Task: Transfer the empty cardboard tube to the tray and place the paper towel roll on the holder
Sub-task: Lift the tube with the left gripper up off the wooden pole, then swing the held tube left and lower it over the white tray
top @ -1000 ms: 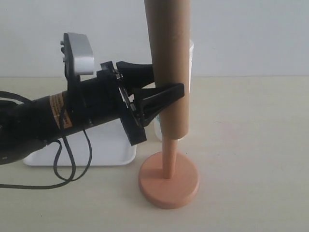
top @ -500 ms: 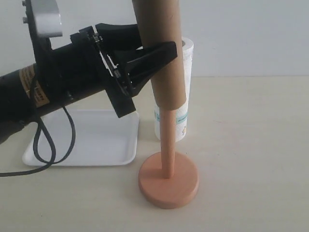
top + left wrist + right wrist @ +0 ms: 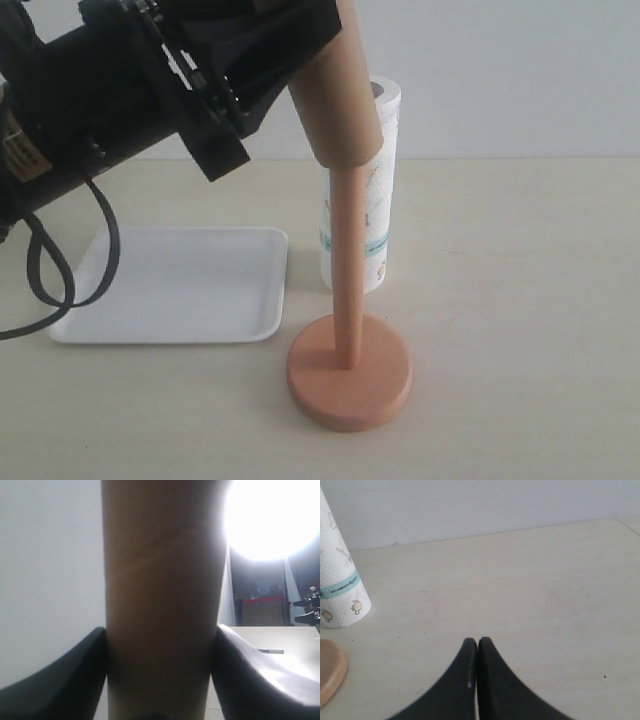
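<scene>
The brown cardboard tube (image 3: 340,95) is raised high, and its lower end still surrounds the top of the holder's dowel (image 3: 346,270). My left gripper (image 3: 310,30) is shut on the tube; in the left wrist view the tube (image 3: 161,605) fills the gap between both black fingers (image 3: 75,672). The holder's round base (image 3: 350,375) rests on the table. Behind it stands the paper towel roll (image 3: 377,200), also seen in the right wrist view as the roll (image 3: 337,587). The white tray (image 3: 175,285) lies at the left. My right gripper (image 3: 478,642) is shut on nothing, low over bare table.
The left arm's black body and cables (image 3: 60,260) hang above the tray's left side. A white wall backs the table. The holder base edge (image 3: 330,672) shows in the right wrist view.
The left gripper has lifted the cardboard tube up along the dowel, exposing much more of the post. The arm rose toward the top of the exterior view.
</scene>
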Controlling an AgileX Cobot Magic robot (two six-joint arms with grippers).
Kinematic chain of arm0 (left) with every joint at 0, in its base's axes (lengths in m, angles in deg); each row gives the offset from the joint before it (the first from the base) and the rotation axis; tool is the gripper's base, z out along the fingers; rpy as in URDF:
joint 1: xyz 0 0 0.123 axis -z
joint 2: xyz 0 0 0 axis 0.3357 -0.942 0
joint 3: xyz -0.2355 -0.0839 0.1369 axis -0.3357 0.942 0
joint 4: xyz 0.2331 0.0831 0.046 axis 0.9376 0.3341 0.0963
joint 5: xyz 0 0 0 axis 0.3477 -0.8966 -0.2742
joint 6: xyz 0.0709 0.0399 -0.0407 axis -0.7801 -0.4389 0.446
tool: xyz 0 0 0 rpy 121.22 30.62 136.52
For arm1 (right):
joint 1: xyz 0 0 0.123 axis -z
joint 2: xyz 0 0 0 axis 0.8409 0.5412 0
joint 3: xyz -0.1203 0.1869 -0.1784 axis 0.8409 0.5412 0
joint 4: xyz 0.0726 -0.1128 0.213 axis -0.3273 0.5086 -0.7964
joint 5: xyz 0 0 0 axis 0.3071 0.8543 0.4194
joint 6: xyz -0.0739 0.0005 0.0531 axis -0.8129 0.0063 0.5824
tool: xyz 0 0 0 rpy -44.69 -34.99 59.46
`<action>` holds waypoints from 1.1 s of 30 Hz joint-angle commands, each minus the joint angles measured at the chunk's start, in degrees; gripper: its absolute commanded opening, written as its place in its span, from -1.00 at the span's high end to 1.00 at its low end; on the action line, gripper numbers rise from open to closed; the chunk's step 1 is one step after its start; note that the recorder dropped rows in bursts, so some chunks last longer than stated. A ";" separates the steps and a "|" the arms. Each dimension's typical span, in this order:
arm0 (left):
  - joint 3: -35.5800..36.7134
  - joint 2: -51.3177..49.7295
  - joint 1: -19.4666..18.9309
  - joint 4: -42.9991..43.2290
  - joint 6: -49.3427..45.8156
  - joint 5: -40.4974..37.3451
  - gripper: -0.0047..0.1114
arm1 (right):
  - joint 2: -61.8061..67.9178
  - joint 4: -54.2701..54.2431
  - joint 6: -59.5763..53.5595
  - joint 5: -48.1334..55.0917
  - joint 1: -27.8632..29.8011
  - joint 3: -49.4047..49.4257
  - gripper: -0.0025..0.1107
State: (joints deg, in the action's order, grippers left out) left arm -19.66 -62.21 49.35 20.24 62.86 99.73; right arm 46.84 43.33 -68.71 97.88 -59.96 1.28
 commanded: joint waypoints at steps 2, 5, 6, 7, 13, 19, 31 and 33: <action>-0.60 2.17 0.20 -1.33 0.74 -0.11 0.85 | -0.30 -0.06 -0.37 -0.25 0.38 -0.03 0.96; -1.75 2.75 0.20 -0.86 2.43 -0.42 0.85 | -0.30 -0.06 -0.37 -0.25 0.38 -0.03 0.96; -2.20 2.84 0.20 -0.58 3.24 -0.42 0.85 | -0.30 -0.06 -0.37 -0.25 0.38 -0.03 0.96; -2.73 3.11 0.20 -0.30 3.76 -0.42 0.85 | -0.30 -0.06 -0.37 -0.25 0.38 -0.03 0.96; -3.59 4.46 0.20 0.08 3.76 -3.07 0.85 | -0.30 -0.06 -0.37 -0.25 0.38 -0.03 0.96; -3.59 6.56 0.20 -0.40 3.76 -4.65 0.85 | -0.30 -0.06 -0.37 -0.36 0.38 -0.03 0.96; -3.59 19.94 0.20 -0.40 0.72 -33.44 0.85 | -0.30 -0.06 -0.37 -0.61 0.38 -0.03 0.96; -3.59 21.67 0.20 -0.40 -2.18 -40.95 0.85 | -0.30 -0.06 -0.37 -0.61 0.38 -0.03 0.96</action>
State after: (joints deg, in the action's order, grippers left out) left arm -22.92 -42.15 49.35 20.31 63.06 65.71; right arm 46.84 43.33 -68.71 97.52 -59.96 1.28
